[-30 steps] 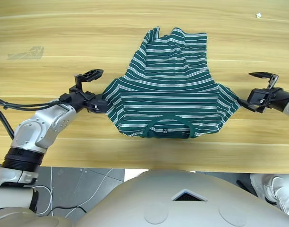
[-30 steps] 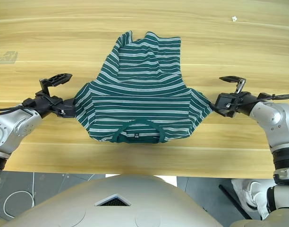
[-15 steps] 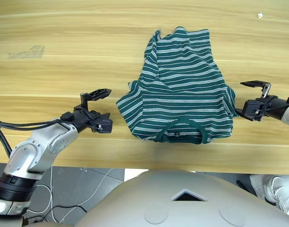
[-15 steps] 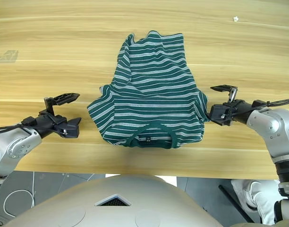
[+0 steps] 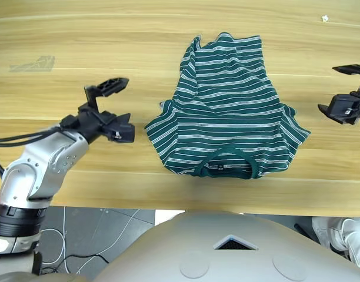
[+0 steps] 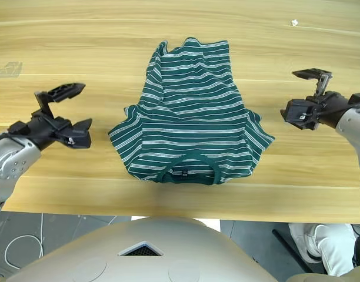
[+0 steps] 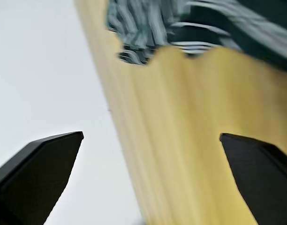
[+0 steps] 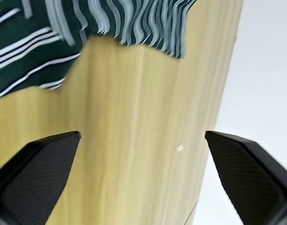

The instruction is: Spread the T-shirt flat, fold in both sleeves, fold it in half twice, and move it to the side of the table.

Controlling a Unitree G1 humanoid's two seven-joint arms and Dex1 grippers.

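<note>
A green striped T-shirt lies rumpled on the table, midway along its near edge, collar toward that edge. To flatten it well, the sleeves and bunched far hem probably need pulling outward evenly. The left gripper and right gripper hang either side of it, jaws wide, holding and touching nothing.

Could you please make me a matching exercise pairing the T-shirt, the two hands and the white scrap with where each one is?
Things:
1. T-shirt
2. left hand
3. right hand
4. white scrap

Places:
A. open, to the right of the T-shirt, apart from it
B. far right of the table
C. mid-table, collar nearest the robot
D. open, to the left of the T-shirt, apart from it

Pairs: 1-C, 2-D, 3-A, 4-B
</note>
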